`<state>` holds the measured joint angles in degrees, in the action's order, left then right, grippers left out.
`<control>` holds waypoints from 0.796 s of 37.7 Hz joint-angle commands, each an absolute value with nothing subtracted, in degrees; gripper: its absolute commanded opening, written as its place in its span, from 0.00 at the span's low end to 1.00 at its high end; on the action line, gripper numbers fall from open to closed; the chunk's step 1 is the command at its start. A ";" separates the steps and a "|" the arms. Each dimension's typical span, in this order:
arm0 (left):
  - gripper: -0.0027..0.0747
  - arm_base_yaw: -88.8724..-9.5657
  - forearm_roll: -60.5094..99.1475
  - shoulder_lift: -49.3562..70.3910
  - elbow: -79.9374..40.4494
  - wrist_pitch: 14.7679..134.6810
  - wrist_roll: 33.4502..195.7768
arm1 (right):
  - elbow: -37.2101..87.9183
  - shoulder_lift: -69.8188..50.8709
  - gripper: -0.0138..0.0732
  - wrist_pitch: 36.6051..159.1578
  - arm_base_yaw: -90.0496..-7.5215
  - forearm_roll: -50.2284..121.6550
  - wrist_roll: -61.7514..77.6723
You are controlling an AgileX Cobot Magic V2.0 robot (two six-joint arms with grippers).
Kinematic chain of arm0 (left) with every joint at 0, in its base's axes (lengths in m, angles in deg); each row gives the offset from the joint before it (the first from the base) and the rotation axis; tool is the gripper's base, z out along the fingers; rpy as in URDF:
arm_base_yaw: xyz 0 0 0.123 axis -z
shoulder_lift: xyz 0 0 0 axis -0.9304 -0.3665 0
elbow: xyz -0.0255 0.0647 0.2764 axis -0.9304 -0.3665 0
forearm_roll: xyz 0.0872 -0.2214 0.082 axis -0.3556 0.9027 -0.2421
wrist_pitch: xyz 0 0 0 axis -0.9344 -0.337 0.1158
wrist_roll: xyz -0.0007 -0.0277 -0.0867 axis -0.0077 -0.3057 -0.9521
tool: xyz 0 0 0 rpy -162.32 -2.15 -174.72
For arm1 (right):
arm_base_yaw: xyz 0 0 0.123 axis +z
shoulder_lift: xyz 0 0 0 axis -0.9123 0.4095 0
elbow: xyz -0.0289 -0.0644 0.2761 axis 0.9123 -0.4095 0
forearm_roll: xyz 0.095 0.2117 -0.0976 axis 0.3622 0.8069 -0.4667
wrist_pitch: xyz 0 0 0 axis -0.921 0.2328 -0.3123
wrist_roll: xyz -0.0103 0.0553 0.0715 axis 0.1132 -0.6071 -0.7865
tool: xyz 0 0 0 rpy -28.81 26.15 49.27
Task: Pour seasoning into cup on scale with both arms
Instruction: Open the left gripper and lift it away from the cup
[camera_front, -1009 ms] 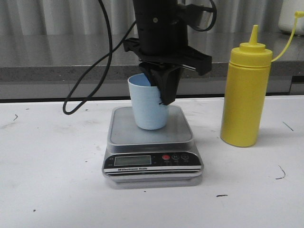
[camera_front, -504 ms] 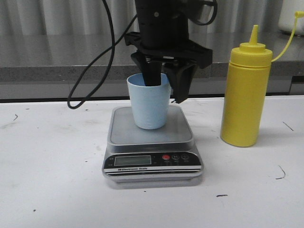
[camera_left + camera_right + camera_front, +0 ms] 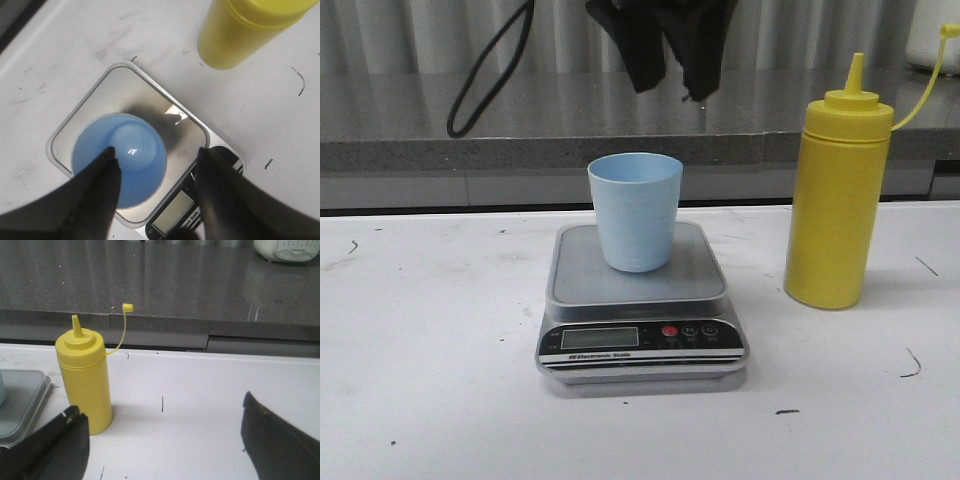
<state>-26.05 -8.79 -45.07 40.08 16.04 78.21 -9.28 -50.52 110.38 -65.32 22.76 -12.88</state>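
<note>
Both claws hang released; cup (image 3: 635, 211) sits on scale (image 3: 640, 300), so bring your right gripper (image 3: 160, 440) squarely around the yellow squeeze bottle (image 3: 84, 381).

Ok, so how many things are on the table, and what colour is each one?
Yellow: 1, the seasoning bottle
Pale blue: 1, the cup
Silver and grey: 1, the scale, with the cup standing on it
Total: 3

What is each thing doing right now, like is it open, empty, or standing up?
Pale blue plastic cup: upright on the scale, empty.
Silver digital scale: flat on the table, display unreadable.
Tall yellow squeeze bottle: upright, nozzle uncapped.
Left pincer: open, above the cup.
Right pincer: open, empty.
</note>
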 commanded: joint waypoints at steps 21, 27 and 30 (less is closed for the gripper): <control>0.01 -35.18 -9.03 -18.90 9.87 25.97 76.81 | -7.34 -49.60 0.88 106.14 -65.52 22.59 -12.71; 0.01 -37.95 -9.03 -9.56 -3.08 34.97 76.81 | -7.34 -49.60 0.88 106.14 -65.52 22.59 -12.71; 0.01 -38.99 -9.03 -4.57 -8.32 38.51 76.81 | -7.34 -49.60 0.88 106.14 -65.52 22.59 -12.71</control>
